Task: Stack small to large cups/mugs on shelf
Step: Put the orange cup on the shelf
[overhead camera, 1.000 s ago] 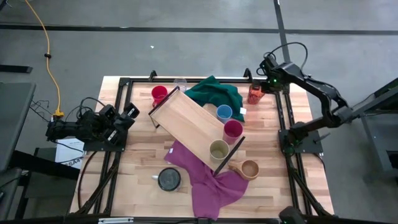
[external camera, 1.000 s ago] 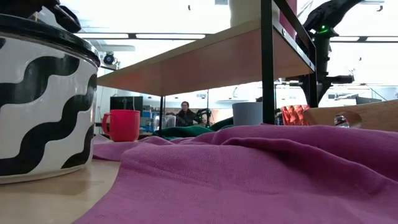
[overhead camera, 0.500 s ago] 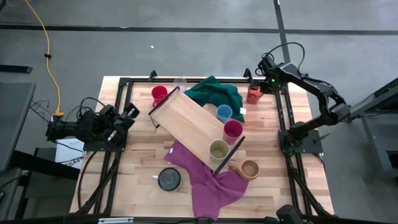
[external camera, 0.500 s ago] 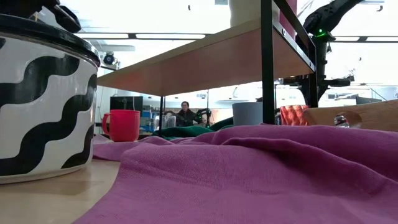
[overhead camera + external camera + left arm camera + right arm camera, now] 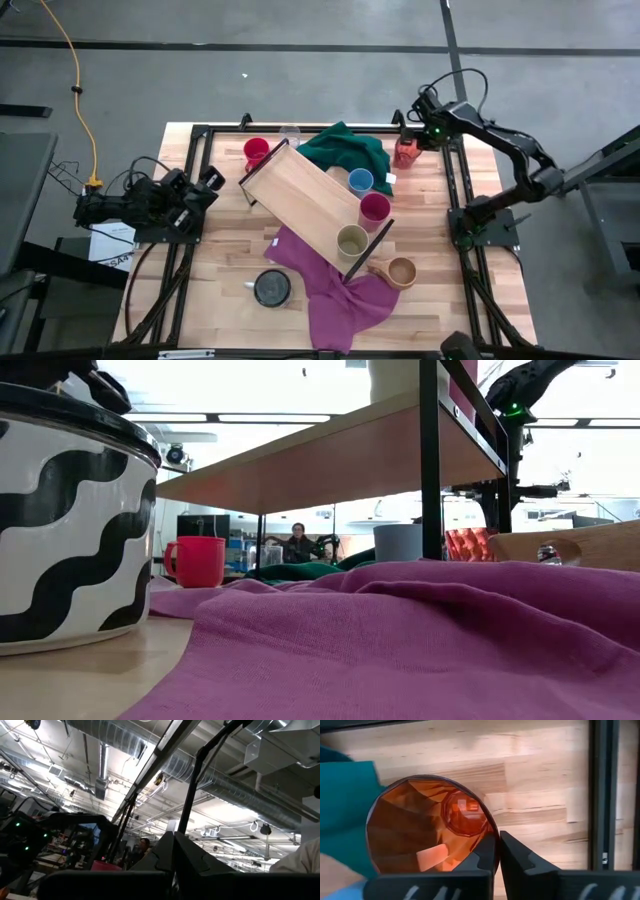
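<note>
My right gripper (image 5: 412, 143) is shut on the orange patterned cup (image 5: 405, 153) at the table's far right, next to the green cloth. The cup also shows in the right wrist view (image 5: 427, 827). The shelf (image 5: 303, 197) lies slantwise mid-table, with the magenta cup (image 5: 374, 208) and the olive-beige cup (image 5: 351, 241) standing on its right part. The blue cup (image 5: 360, 181), red cup (image 5: 256, 152), clear glass (image 5: 290, 133), tan mug (image 5: 400, 271) and black-and-white cup (image 5: 271, 288) stand on the table. My left gripper (image 5: 208, 182) is shut and waits at the left edge. My right gripper pinches the orange cup's rim (image 5: 492, 834), with one finger (image 5: 485, 855) inside the cup and the other outside. The fingers point down from above. The cup stays upright, mouth up. The purple cloth hides its base in the low view, so I cannot tell whether it is lifted.
A green cloth (image 5: 348, 150) lies by the shelf's far end. A purple cloth (image 5: 330, 290) lies under its near end. A black frame rail (image 5: 597, 795) runs close beside the orange cup. Bare tabletop shows at the near left (image 5: 215, 270).
My right gripper has gone a little toward the table's left edge, toward the green cloth, and the orange cup has moved with it, still upright.
</note>
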